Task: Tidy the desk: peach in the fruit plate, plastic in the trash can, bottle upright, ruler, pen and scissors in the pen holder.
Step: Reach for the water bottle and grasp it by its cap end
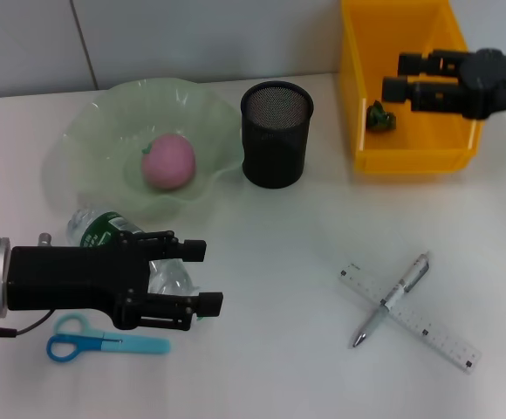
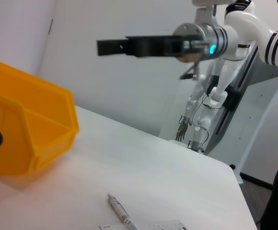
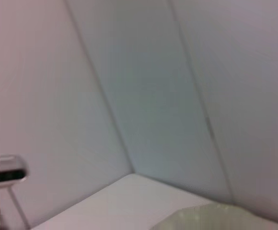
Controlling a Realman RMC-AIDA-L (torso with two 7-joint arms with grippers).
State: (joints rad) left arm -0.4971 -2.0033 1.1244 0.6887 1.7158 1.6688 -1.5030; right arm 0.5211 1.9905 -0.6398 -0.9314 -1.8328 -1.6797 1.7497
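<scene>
- The left end effector (image 1: 196, 275) hovers low over the near-left part of the white surface (image 1: 279, 349), its two black fingers spread apart and grasping nothing.
- A clear plastic bottle (image 1: 105, 231) with a green label lies on its side just under and behind those fingers, partly hidden by them, close to the near rim of the fruit plate.
- Blue scissors (image 1: 105, 343) lie flat on the surface just in front of the left end effector.
- The pink peach (image 1: 167, 161) sits inside the pale green, wavy-edged fruit plate (image 1: 87, 131).
- A black mesh pen holder (image 1: 276, 133) stands upright beside the plate, on its right.
- The right end effector (image 1: 397, 77) hangs over the yellow bin (image 1: 410, 161) at the far right, its fingers parted and released.
- A small green crumpled item (image 1: 379, 116) lies on the bin's floor, below the right fingers.
- A silver pen (image 1: 393, 298) lies crossed over a clear ruler (image 1: 427, 330) on the near-right part of the surface, well apart from the pen holder.
</scene>
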